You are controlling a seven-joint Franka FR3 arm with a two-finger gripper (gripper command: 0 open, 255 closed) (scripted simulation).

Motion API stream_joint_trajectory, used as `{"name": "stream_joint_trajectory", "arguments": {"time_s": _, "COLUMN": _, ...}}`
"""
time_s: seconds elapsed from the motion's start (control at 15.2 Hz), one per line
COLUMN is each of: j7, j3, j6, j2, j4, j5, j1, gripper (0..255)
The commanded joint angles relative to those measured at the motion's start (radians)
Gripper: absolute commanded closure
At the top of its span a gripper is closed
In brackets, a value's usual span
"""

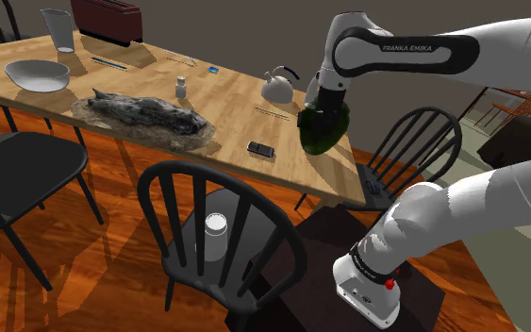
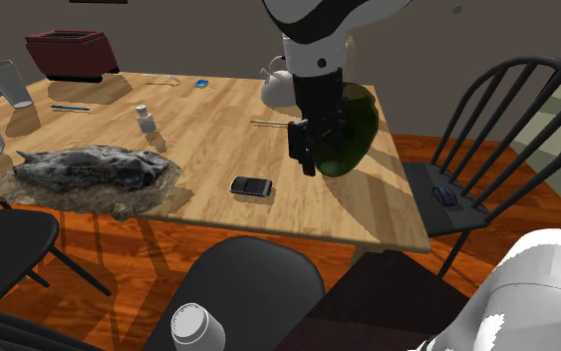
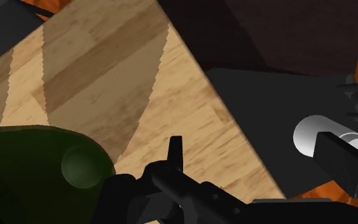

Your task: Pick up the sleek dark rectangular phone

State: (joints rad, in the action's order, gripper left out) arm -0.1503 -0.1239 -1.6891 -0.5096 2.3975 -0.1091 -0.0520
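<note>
The dark rectangular phone (image 1: 260,149) (image 2: 251,185) lies flat near the front edge of the wooden table (image 1: 230,113) (image 2: 218,135). My gripper (image 1: 313,124) (image 2: 306,150) hangs above the table's corner, a short way off to the phone's right in both exterior views. Its fingers stand open with nothing between them. A dark green rounded vessel (image 1: 329,127) (image 2: 356,128) (image 3: 37,168) stands right beside the gripper (image 3: 259,159), on the side away from the phone. In the wrist view the table corner and a chair seat lie below the fingers.
On the table are a white kettle (image 1: 277,87) (image 2: 276,85), a shaker (image 1: 181,87) (image 2: 146,119), a grey furry heap (image 1: 145,113) (image 2: 89,165), a bowl (image 1: 37,74) and a dark red toaster (image 2: 69,52). Black chairs (image 1: 221,236) (image 2: 507,130) stand around; one holds a white cup (image 1: 216,224) (image 3: 314,135).
</note>
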Motion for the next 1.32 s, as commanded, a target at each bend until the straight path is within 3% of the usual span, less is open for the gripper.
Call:
{"name": "stream_joint_trajectory", "arguments": {"time_s": 0.0, "j7": -0.069, "j3": -0.015, "j6": -0.049, "j2": 0.077, "j4": -0.032, "j5": -0.013, "j1": -0.015, "gripper": 0}}
{"name": "stream_joint_trajectory", "arguments": {"time_s": 0.66, "j7": -0.366, "j3": -0.035, "j6": -0.267, "j2": 0.452, "j4": -0.205, "j5": -0.029, "j1": -0.075, "gripper": 0}}
{"name": "stream_joint_trajectory", "arguments": {"time_s": 1.12, "j7": -0.546, "j3": -0.004, "j6": -0.366, "j2": 0.699, "j4": -0.37, "j5": -0.03, "j1": -0.099, "gripper": 0}}
{"name": "stream_joint_trajectory", "arguments": {"time_s": 1.25, "j7": -0.551, "j3": -0.002, "j6": -0.381, "j2": 0.716, "j4": -0.372, "j5": -0.03, "j1": -0.099, "gripper": 0}}
